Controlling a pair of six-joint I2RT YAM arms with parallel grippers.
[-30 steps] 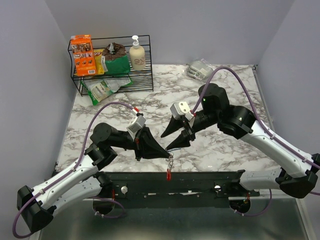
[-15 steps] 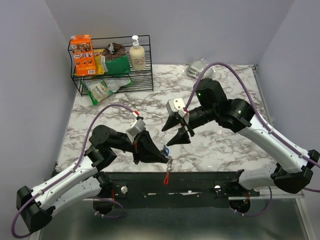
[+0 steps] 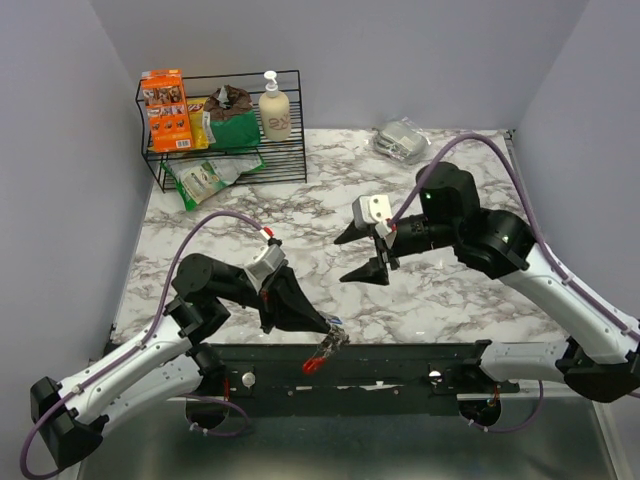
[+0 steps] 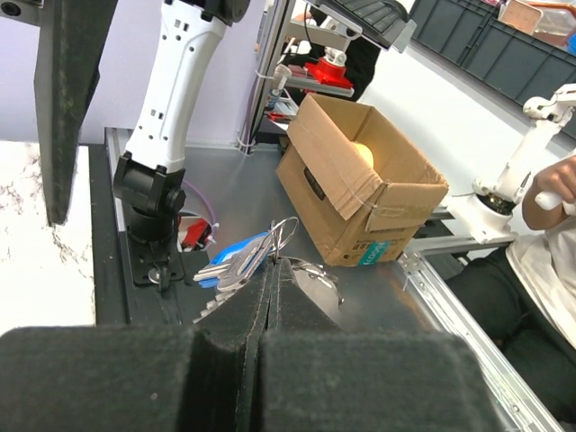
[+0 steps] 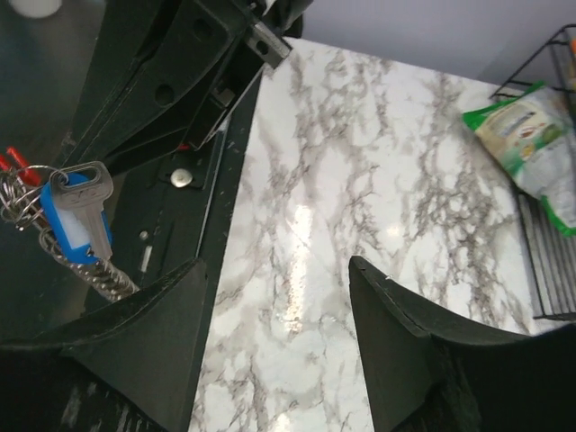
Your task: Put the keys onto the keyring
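At left fingers (image 4: 225,355): keyring (image 5: 101,275), one blue key (image 5: 70,227)

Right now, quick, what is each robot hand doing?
Left gripper: closed, holding the keyring.
Right gripper: open, holding nothing.

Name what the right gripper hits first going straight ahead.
The right gripper would likely meet the white, grey-veined marble tabletop first; depth is unclear, and the shut left gripper lies just aside.
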